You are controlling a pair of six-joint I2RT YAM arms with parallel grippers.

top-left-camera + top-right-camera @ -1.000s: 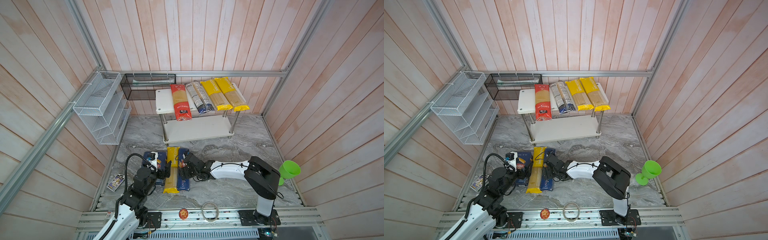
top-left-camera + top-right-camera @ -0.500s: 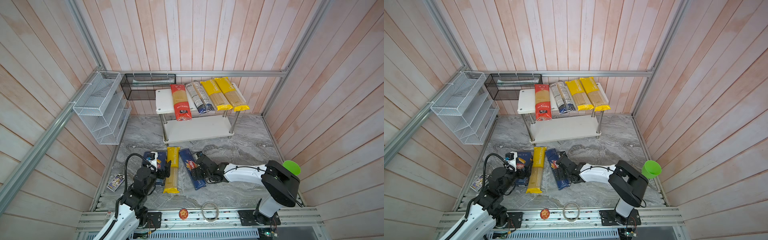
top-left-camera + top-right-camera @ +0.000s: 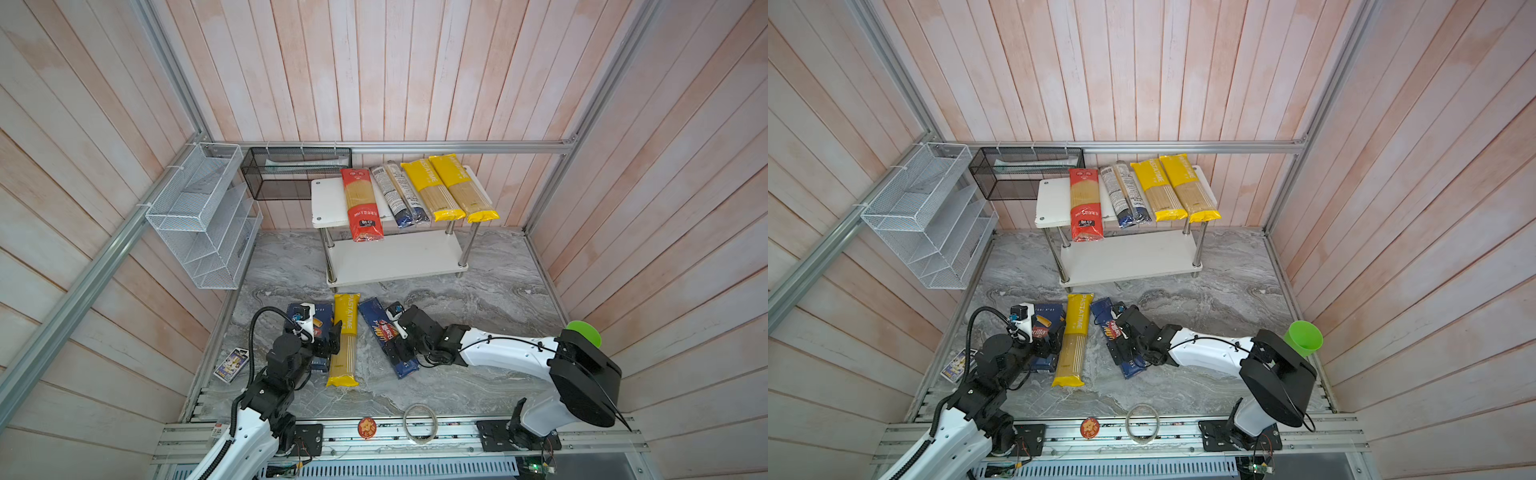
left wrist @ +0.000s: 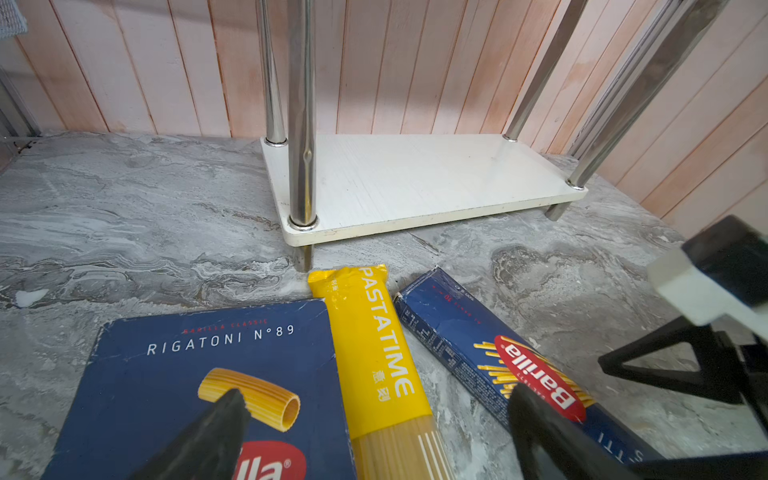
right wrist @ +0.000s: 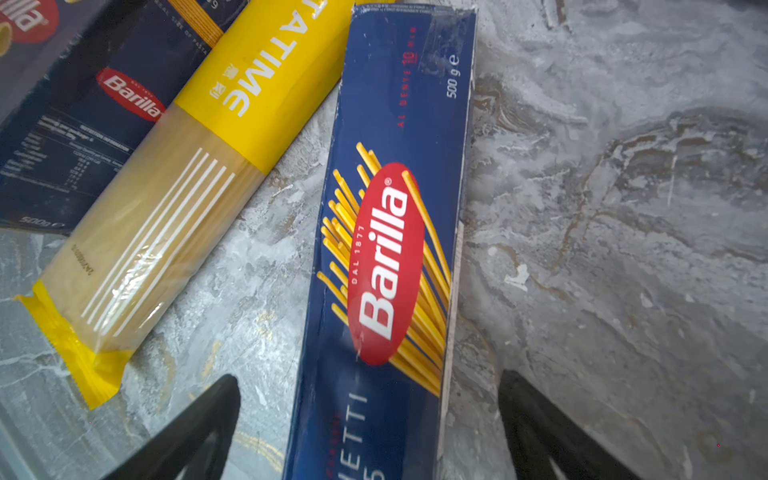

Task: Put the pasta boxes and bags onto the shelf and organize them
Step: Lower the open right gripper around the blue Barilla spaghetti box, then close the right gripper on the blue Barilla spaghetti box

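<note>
The shelf point(image 3: 395, 257) stands at the back, its lower board bare. Its top board carries a red bag point(image 3: 360, 203), a clear bag point(image 3: 399, 195) and two yellow bags point(image 3: 432, 187). On the floor in front lie the wide rigatoni box point(image 4: 187, 374), a yellow bag point(image 3: 345, 340) and the narrow spaghetti box point(image 3: 384, 336), which lies angled away from the bag. My left gripper point(image 4: 378, 392) is open, its fingers straddling the yellow bag well above it. My right gripper point(image 5: 369, 380) is open with the spaghetti box point(image 5: 395, 249) between its fingers, neither finger touching it.
A white wire rack point(image 3: 199, 216) hangs on the left wall and a black mesh basket point(image 3: 295, 172) sits beside the shelf. A small purple card packet point(image 3: 231, 365) lies front left. A green cup point(image 3: 584, 332) stands behind the right arm. A ring point(image 3: 420, 424) and a round token point(image 3: 367, 428) lie on the front rail.
The right arm swung to the right and the spaghetti box turned with it, from lying against the yellow bag to angled away. The left arm has not moved.
</note>
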